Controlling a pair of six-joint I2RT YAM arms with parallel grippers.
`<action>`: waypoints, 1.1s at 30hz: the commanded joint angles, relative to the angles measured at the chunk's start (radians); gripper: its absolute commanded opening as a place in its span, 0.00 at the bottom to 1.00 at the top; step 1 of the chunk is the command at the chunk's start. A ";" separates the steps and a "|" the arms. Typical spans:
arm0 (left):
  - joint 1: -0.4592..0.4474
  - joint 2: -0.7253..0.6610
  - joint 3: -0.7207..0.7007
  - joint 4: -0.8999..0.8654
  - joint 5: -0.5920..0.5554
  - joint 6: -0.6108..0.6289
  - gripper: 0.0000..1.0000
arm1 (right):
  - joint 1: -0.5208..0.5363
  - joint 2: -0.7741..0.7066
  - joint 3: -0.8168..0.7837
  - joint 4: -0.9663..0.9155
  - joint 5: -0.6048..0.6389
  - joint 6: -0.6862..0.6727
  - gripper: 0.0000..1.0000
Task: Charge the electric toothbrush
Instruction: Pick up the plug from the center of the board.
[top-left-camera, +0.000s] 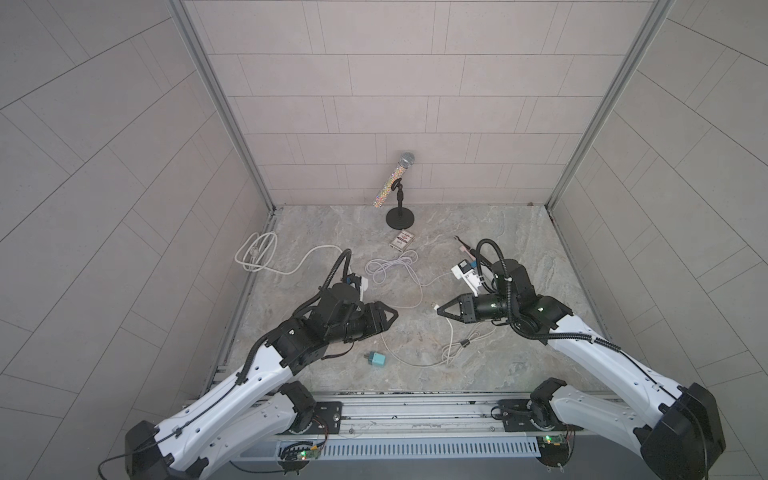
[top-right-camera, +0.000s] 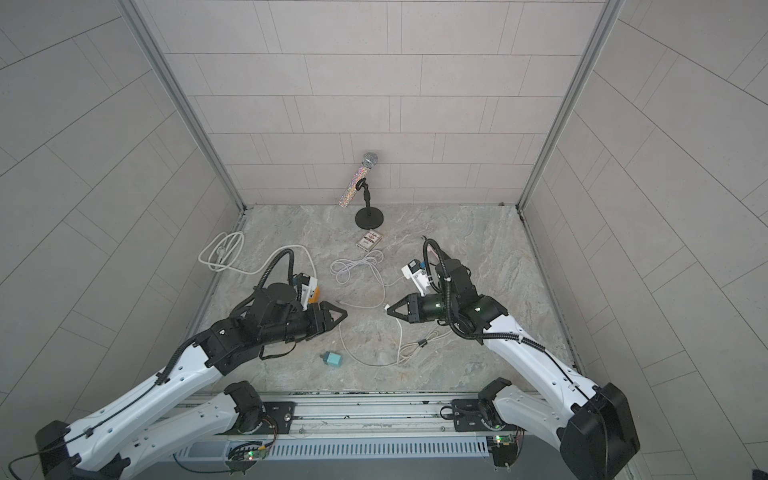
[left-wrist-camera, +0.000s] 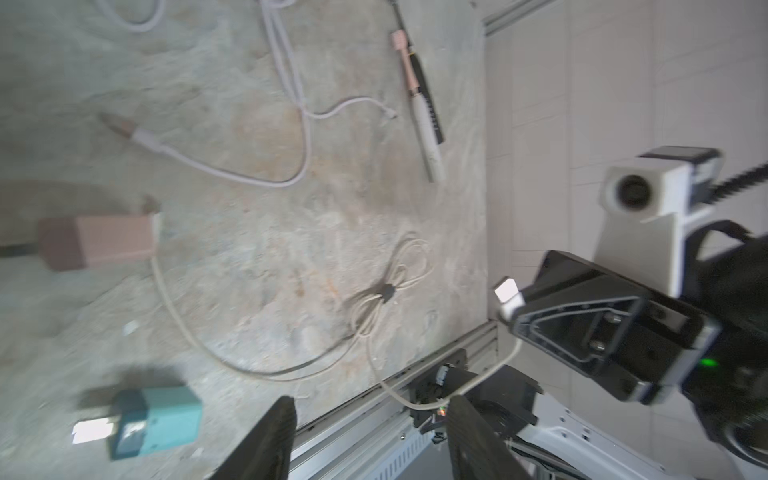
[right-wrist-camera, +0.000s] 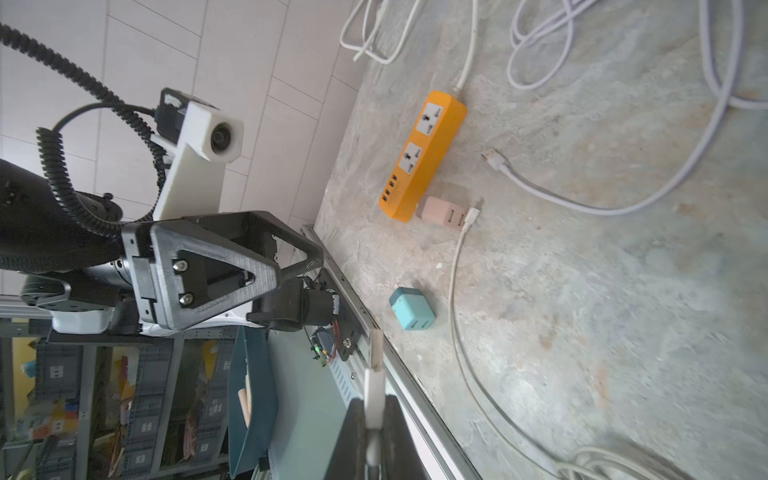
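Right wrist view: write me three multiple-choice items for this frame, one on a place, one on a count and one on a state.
1. Where does the pink adapter lie relative to the orange power strip?
A. Beside its small-port end
B. On top of it
C. Far off, alone

2. How many large sockets show on the strip's top?
A. One
B. Two
C. Four

3. The right gripper is:
A. Open, empty
B. Shut on nothing
C. Shut on a white cable plug

Key: 1 A, the adapter sits at the strip's end. 2 B, two sockets stand in a row. 3 C, the jaws pinch the plug.
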 joint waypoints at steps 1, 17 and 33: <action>-0.063 -0.033 -0.068 -0.195 -0.146 -0.164 0.63 | -0.002 -0.025 -0.020 -0.047 0.031 -0.040 0.00; -0.253 0.095 -0.221 -0.008 -0.315 -0.740 0.67 | 0.026 -0.009 -0.103 0.142 -0.005 0.049 0.00; -0.256 0.321 -0.151 0.032 -0.323 -0.855 0.66 | 0.026 0.028 -0.080 0.148 -0.037 0.042 0.00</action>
